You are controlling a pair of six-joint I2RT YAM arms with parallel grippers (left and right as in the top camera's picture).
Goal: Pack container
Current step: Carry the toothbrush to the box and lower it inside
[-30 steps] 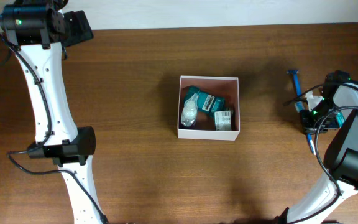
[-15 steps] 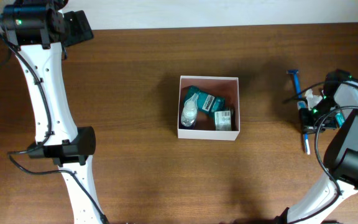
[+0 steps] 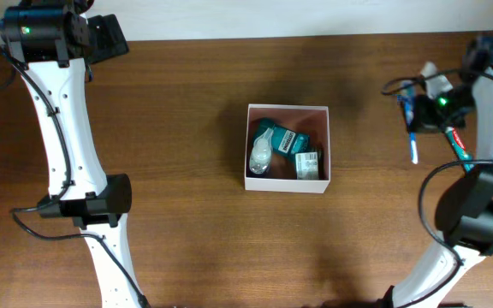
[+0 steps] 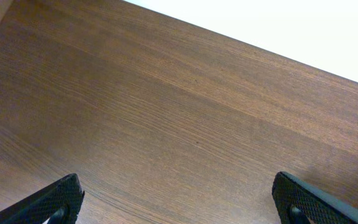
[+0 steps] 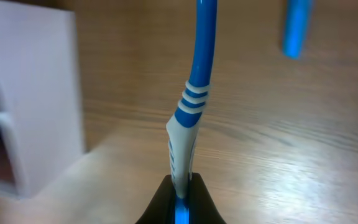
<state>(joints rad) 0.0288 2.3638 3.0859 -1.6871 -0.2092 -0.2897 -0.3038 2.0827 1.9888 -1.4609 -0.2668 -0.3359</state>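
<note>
Blue smooth toothbrush [image 5: 192,109] sits pinched tight in the right gripper [image 5: 180,190], away from the square white container [image 3: 286,183]. Far off, the left gripper [image 4: 179,202] gapes wide, empty.

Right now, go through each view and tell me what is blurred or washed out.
Overhead: right arm and gripper blurred, the rest sharp and evenly lit, the box crisp. Left wrist: table grain sharp, top right corner washed out white. Right wrist: toothbrush fairly sharp, the box and a blue thing behind it blurred.

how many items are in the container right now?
3 visible in the overhead view: a teal white-labelled packet at upper middle, a clear small bottle against the container left wall, and a small dark white-labelled item in the lower right corner. Others may be hidden underneath.
</note>
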